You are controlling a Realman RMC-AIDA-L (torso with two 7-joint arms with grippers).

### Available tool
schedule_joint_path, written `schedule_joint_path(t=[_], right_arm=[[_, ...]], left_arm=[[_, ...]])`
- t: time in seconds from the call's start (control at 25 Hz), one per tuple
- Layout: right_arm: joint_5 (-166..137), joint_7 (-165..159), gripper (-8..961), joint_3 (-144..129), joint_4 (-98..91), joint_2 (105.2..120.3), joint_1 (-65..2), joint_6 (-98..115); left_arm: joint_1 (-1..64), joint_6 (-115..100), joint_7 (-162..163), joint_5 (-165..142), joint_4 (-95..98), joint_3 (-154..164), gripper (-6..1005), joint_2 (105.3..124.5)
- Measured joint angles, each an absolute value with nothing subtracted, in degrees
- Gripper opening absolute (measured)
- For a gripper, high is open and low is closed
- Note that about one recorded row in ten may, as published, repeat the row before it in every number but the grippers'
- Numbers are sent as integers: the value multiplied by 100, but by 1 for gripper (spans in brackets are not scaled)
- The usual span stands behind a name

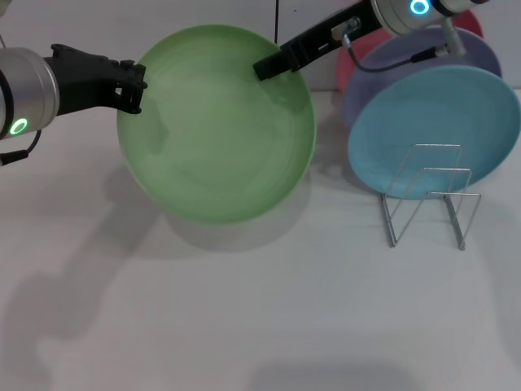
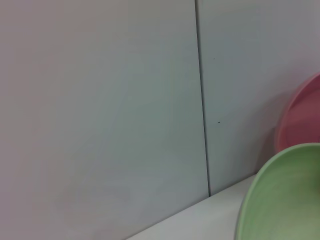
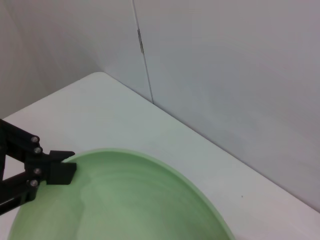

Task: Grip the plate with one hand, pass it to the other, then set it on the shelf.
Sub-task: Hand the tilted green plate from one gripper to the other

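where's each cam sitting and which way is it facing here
Head: on the robot's head, looking down at the table; the left gripper and right gripper both meet the green plate.
Left wrist: faces the wall; no own body shows.
Right wrist: looks over the plate toward the left gripper.
All three share the plate.

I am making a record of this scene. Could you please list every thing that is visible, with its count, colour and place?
green plate: 1, light green, held up above the table between both grippers
blue plate: 1, turquoise, leaning behind the rack
lavender plate: 1, lavender, behind the blue plate
pink plate: 1, pink, rearmost, mostly hidden
wire rack: 1, silver, on the table's right side
table: 1, white
left gripper: 1, black, at the green plate's left rim
right gripper: 1, black, at its upper right rim
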State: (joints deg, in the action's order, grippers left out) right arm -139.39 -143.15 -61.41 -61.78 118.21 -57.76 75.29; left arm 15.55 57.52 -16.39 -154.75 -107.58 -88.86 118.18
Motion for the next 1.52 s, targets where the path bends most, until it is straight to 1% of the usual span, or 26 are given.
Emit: schedule_joint_path(t=[0.2, 0.28, 0.52, 1.12, 1.36, 1.52], right_arm=[[-13940, -14315, 540, -6154, -6178, 11821, -5770, 7522], [-13940, -14316, 376, -6156, -6178, 11821, -5768, 7522], [-13941, -14316, 382, -6168, -6173, 11821, -5764, 7522], [-13960, -14316, 312, -6191, -6159, 11828, -5784, 7531], [-13988, -14232, 308, -6688, -6133, 11901, -5640, 7026], [-14047, -14341, 239, -7335, -6308, 11904, -5504, 6598]], left_arm=[[1548, 5763, -1642, -15475, -10786, -8886, 34, 11820], [1546, 5764, -1642, -15475, -10798, -8886, 34, 11821], [1538, 5766, -1644, -15476, -10817, -8886, 34, 11821], [1547, 5766, -1640, -15478, -10826, -8877, 35, 11827], [1499, 5651, -1743, -15114, -10894, -8907, 35, 11805], [1430, 5684, -2342, -14637, -11132, -8928, 35, 11803]])
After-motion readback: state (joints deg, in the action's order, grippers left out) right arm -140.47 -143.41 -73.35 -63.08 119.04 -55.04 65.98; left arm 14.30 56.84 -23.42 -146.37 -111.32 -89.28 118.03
